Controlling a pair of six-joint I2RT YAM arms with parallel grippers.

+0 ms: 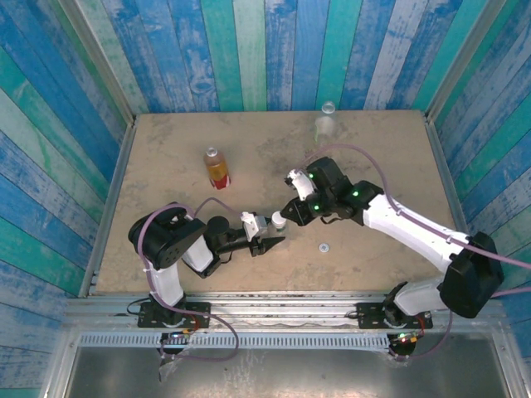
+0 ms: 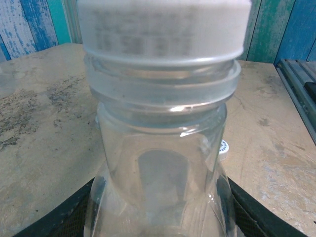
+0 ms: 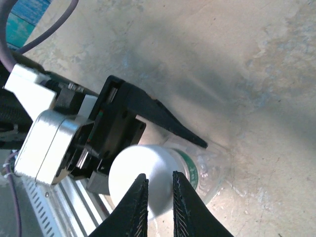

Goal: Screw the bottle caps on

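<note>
Standing upright on the mottled, sandy bench [image 1: 373, 149], a short clear bottle [image 2: 158, 163] is clamped low on its glossy, ridged plastic body by the left tool [image 1: 272, 242], probably so that it cannot spin during capping. A smooth, round white cap [image 3: 131, 170] is seated on its neck. The right tool [image 3: 159, 177] is poised over that cap, its black tapered fingers set almost together with nothing between them; contact with the cap cannot be judged. A second white cap [image 1: 323, 246] lies loose nearby. An amber-filled bottle [image 1: 216, 168] and a taller clear bottle [image 1: 326, 123] stand farther back.
</note>
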